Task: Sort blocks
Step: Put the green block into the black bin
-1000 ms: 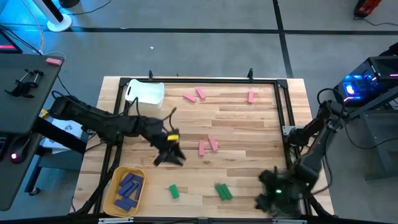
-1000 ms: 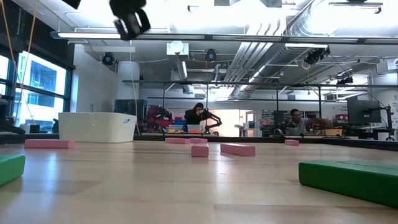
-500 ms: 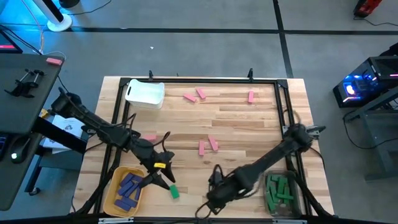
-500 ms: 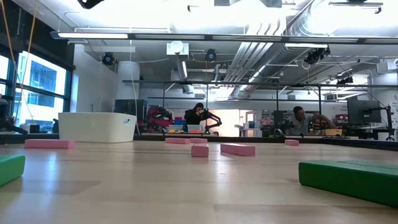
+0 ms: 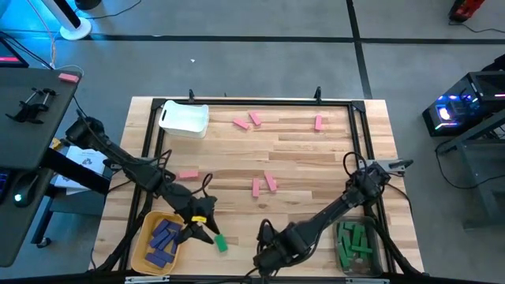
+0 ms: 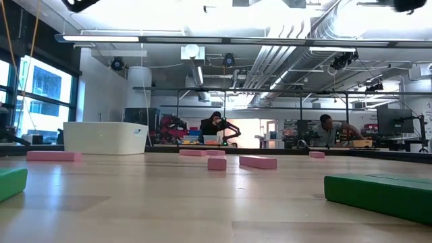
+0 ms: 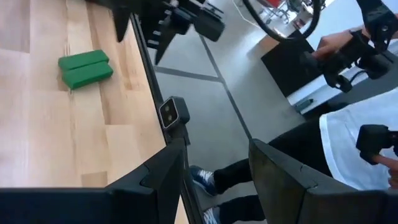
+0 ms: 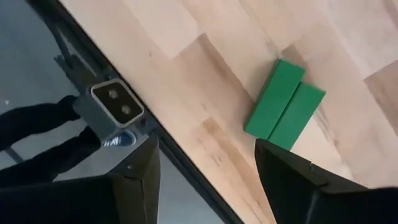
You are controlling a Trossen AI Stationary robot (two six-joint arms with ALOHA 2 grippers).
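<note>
Two green blocks point(image 8: 283, 106) lie side by side flat on the wood near the table's near edge. They also show in the left wrist view point(image 7: 86, 67). My right gripper point(image 8: 208, 186) hangs open above the near edge just beside them, and the arm covers them in the high view point(image 5: 264, 256). A single green block point(image 5: 221, 243) lies flat right of the yellow bin point(image 5: 140, 251), with my left gripper point(image 5: 201, 230) open high above the table near it. Nothing is between the left gripper's fingers point(image 7: 217, 180). Pink blocks point(image 5: 264, 184) lie scattered over the middle and the far part.
The yellow bin holds blue blocks point(image 5: 162, 239). A clear bin point(image 5: 379, 248) with green blocks stands at the near right, and a white bin point(image 5: 184, 118) at the far left. A black frame point(image 5: 359, 138) runs round the table. A person's legs point(image 7: 236, 174) show past the near edge.
My left gripper has swung toward the table's near edge, ending high above the table near the single green block and the yellow bin; a pink block behind it is uncovered. My right arm has swept from the near right corner leftward along the near edge, uncovering the clear bin, and now covers the two green blocks.
</note>
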